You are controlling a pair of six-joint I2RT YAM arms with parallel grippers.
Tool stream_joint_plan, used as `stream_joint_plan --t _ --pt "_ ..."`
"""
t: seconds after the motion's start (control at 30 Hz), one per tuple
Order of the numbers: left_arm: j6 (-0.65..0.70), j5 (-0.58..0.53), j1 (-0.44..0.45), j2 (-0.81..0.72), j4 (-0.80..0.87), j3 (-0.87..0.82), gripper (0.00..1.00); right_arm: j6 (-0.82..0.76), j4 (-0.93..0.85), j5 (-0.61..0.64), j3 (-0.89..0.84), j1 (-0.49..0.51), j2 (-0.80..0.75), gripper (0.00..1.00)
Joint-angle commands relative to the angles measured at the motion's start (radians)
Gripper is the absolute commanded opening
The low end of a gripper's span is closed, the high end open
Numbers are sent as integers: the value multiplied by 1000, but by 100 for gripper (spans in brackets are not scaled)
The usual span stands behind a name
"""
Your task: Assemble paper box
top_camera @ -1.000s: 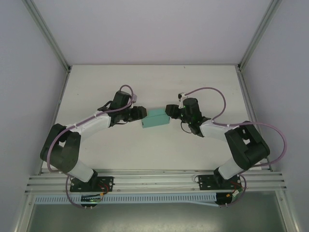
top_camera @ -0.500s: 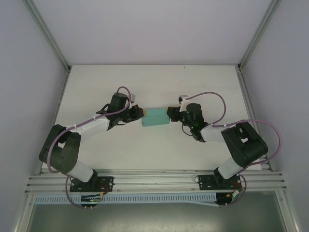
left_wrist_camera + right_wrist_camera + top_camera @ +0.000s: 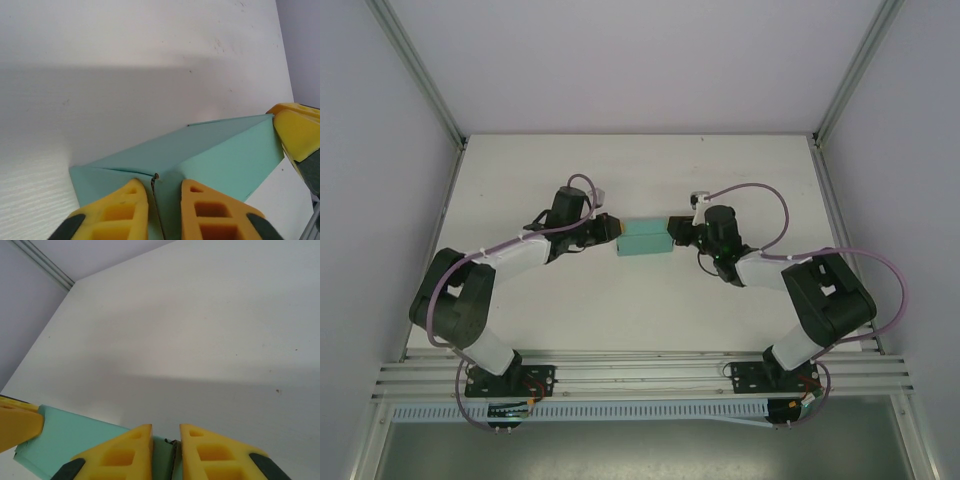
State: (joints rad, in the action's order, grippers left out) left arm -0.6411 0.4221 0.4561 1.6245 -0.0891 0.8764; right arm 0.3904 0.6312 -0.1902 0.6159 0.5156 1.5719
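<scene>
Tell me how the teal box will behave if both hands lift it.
Probably very light: the paper box is thin folded card. Likely to dent or buckle, since the left hand and right hand pinch only its end edges. Flat faces mean it shouldn't roll.

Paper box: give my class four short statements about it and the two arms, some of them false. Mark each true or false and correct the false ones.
1. The paper box lies between the left gripper and the right gripper, one at each end. True.
2. The paper box is a flat, unfolded sheet. False: it is folded up into a small rectangular box.
3. In the left wrist view, an edge of the teal card stands in the gap between the left gripper's yellow fingers. True.
4. The paper box sits at the near edge of the table, beside the arm bases. False: it is around the middle of the table, well away from the bases.
</scene>
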Motion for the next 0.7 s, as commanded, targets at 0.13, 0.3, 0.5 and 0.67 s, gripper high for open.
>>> stream_joint_plan --t 0.13,0.3,0.5,0.67 --pt "103 -77 18 61 332 42 41 -26 -440 -14 101 17 1 29" --pt "135 -72 19 68 363 155 60 -32 -600 50 265 12 -10 42" --pt "160 -117 18 50 406 240 82 -63 -706 51 412 -3 7 52" --pt "193 -155 18 24 441 300 99 -140 -737 -40 486 -32 24 58"
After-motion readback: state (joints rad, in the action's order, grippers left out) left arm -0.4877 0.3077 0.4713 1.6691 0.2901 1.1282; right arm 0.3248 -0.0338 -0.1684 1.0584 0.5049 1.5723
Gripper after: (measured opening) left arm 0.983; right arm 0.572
